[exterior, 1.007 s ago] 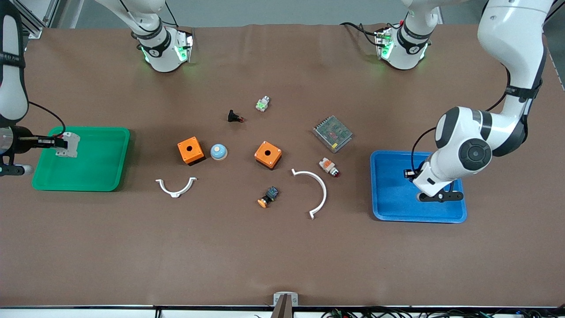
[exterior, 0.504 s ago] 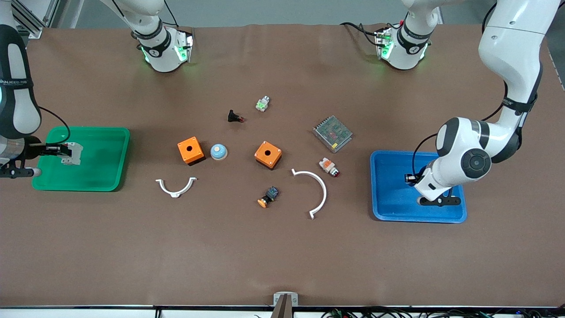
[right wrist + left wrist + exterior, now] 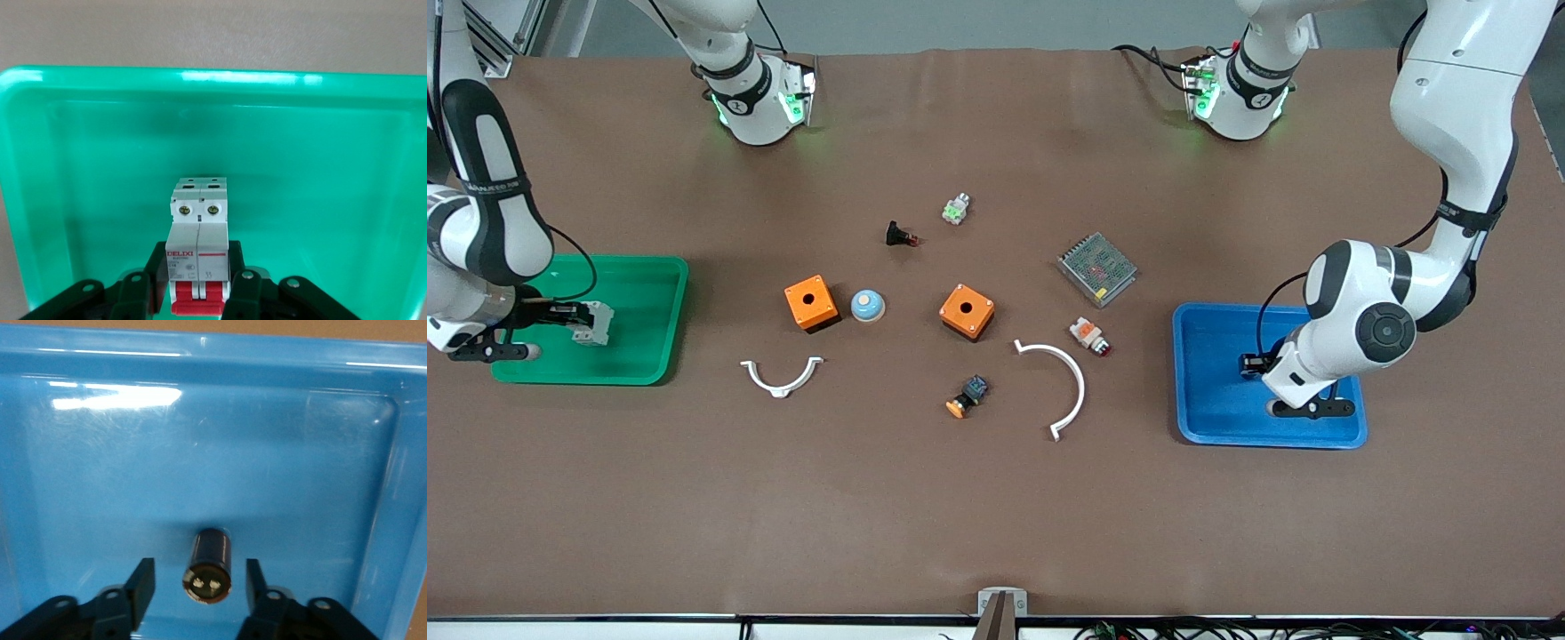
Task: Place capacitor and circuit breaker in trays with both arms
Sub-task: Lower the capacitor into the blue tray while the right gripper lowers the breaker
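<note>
Capacitor (image 3: 207,557) lies in the blue tray (image 3: 80,493) between the left claw's (image 3: 200,583) open fingers; it could roll. Right claw (image 3: 193,283) grips the breaker (image 3: 199,243) over the green tray (image 3: 80,167).

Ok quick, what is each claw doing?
Left claw: open, the capacitor loose between its fingers in the blue tray.
Right claw: shut on the circuit breaker.

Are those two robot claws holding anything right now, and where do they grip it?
The right gripper holds the circuit breaker by the sides of its red-switch end, over the green tray. The left gripper is open around the capacitor in the blue tray, holding nothing.
</note>
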